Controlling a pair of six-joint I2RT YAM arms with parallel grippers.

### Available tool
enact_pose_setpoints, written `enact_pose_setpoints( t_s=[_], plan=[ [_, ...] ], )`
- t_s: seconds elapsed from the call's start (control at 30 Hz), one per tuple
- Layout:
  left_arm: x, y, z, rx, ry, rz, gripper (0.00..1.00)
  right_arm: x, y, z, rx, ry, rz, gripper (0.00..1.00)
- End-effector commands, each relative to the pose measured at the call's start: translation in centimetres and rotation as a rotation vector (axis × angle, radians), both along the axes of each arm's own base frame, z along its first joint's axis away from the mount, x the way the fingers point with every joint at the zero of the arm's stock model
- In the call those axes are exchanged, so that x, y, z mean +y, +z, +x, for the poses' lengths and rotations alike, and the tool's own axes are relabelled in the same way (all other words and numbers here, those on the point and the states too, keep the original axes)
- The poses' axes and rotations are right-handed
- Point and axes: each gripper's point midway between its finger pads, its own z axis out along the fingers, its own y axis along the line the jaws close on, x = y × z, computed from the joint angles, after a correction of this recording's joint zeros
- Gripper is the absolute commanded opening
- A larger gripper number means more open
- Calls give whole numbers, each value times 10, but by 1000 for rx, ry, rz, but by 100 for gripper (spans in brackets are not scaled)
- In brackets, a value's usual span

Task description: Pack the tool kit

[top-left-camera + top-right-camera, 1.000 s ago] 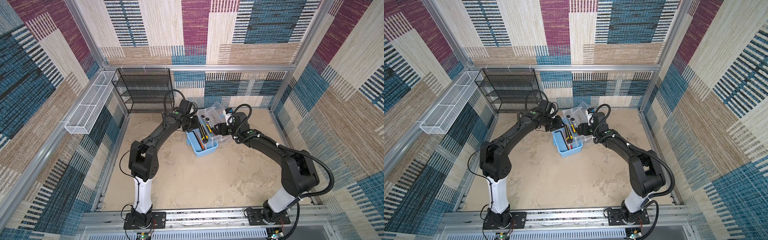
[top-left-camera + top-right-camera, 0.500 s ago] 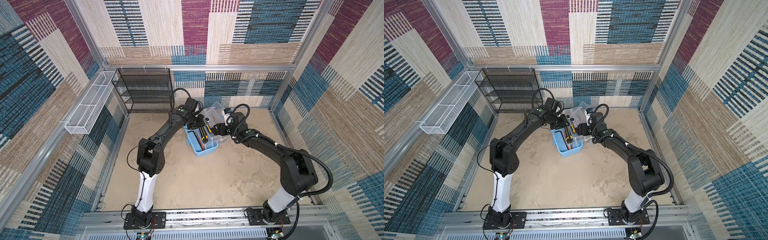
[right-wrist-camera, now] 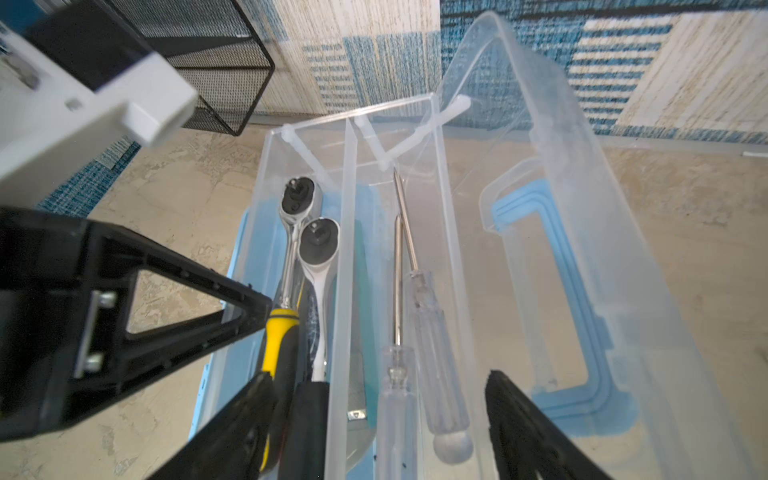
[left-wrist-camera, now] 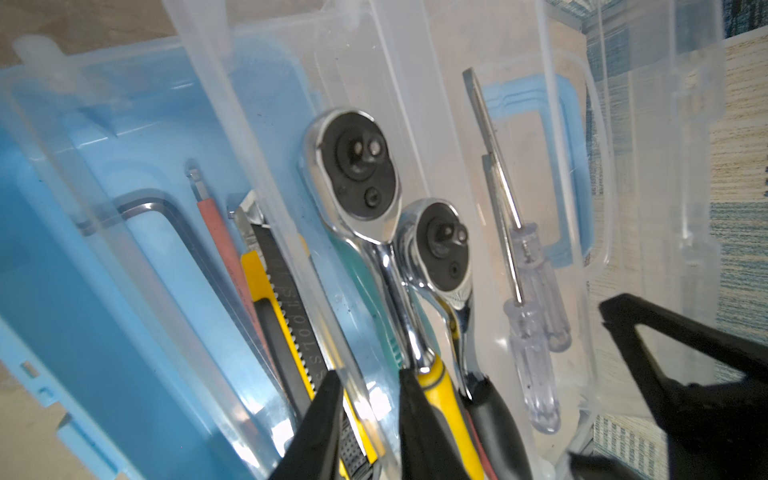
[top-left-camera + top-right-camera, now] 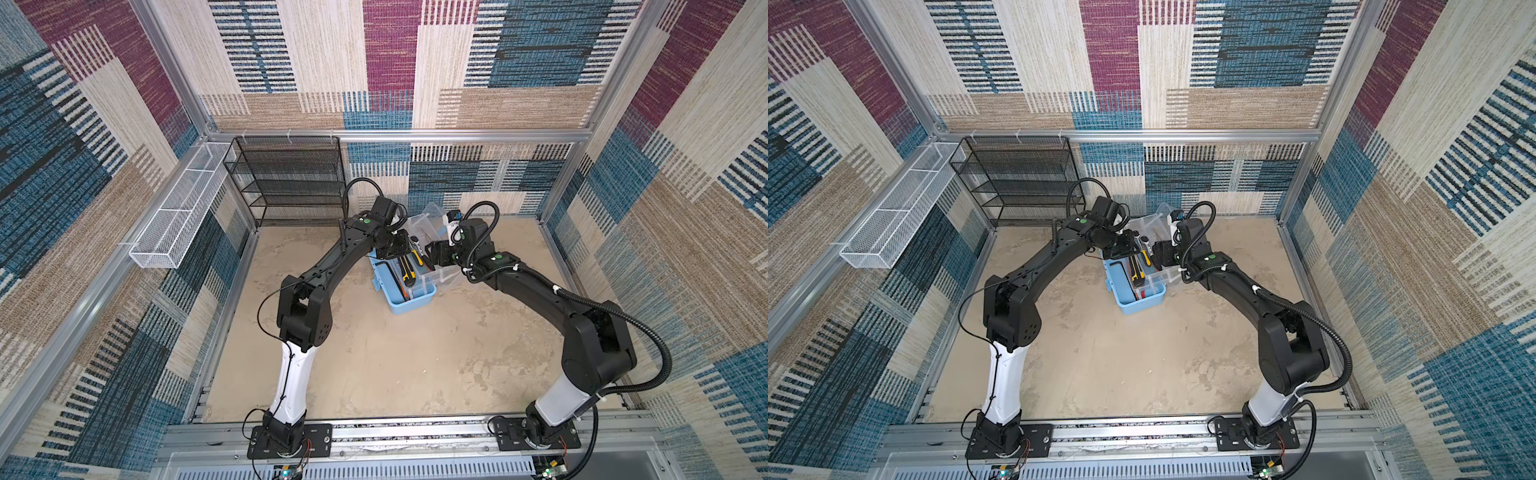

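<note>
I find the tool kit case (image 5: 409, 301), light blue plastic, on the far half of the table (image 5: 395, 365), about midway between left and right, its long side running near to far on a slight slant. Its transparent lid (image 3: 582, 216) stands open and tilted on the right, the blue C-shaped handle (image 3: 586, 332) showing through it. A clear tray (image 3: 345, 257) lies over the right part of the case; whether it is seated I cannot tell. One compartment holds two ratchets (image 4: 357, 166), touching side by side; the next holds two clear-handled screwdrivers (image 4: 528, 353). In the blue bottom, left of the tray, lie a bent hex key (image 4: 166, 211) and a yellow-and-black utility knife (image 4: 282, 299), just beside each other. The left gripper (image 4: 369, 376) hangs over the far part of the case, fingers drawn close on either side of the tray's left wall; I cannot tell whether they pinch it. The right gripper (image 3: 380, 376) has its fingers spread wide, one over the ratchet handles and the other by the tray's lid-side wall, with a gap at the lid side. Both grippers and the raised lid crowd the far end. A black wire rack (image 5: 291, 183) stands at the far wall, left of the case and apart from it; a white wire basket (image 5: 178, 220) hangs on the left wall.
</note>
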Motion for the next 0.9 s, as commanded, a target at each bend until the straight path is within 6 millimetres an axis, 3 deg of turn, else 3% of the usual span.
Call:
enact_pose_setpoints(
  t_s=[0.0, 0.2, 0.37, 0.63, 0.73, 0.87],
  plan=[
    [10, -19, -9, 60, 3, 66, 27, -7, 18, 5, -31, -49, 9, 84],
    [11, -20, -9, 58, 2, 73, 27, -7, 49, 1, -94, -39, 37, 84],
    [15, -25, -12, 74, 4, 82, 27, -28, 79, -1, -182, -97, -25, 89],
    [18, -26, -16, 82, 2, 86, 27, -81, 58, 11, -148, -76, 26, 100],
    [18, -25, -16, 80, 3, 83, 27, -86, 44, 8, -127, -23, 76, 100],
    [17, -23, -17, 82, 1, 75, 27, -72, 29, -2, -91, 68, 165, 100]
  ],
)
